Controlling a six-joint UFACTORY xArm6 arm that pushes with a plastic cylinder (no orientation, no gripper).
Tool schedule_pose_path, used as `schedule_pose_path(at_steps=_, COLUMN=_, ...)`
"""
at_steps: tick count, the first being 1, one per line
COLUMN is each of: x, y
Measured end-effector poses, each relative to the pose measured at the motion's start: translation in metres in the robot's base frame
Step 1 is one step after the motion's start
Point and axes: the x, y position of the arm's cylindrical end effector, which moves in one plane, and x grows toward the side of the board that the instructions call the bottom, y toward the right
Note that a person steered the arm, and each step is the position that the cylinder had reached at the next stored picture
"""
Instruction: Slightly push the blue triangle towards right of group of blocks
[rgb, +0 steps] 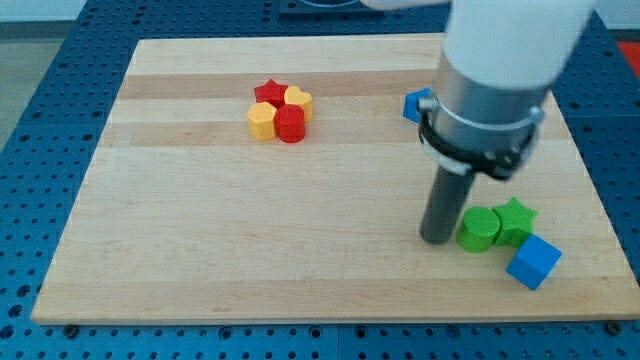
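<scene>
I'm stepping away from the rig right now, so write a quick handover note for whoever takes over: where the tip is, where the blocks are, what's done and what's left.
My tip is down on the board, just at the view's left of the green cylinder, far from the target.
The blue triangle sits near the view's top, partly hidden behind the arm, apart from every other block.
Group at upper left: red star, yellow heart, yellow block, red cylinder, packed together.
Lower right: green cylinder, green star, blue cube.
Done: no sign of contact with the triangle.
Left: bring the tip to the triangle and give it a slight push.
</scene>
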Motion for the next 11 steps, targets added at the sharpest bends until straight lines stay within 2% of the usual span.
schedule_pose_path(at_steps=1, x=-0.053, y=-0.010)
schedule_pose_path(at_steps=4, x=-0.158, y=-0.060)
schedule_pose_path(at_steps=6, x=-0.204, y=-0.058)
schedule_pose_path(at_steps=9, x=-0.194, y=-0.015)
schedule_pose_path(at_steps=11, x=-0.157, y=-0.007)
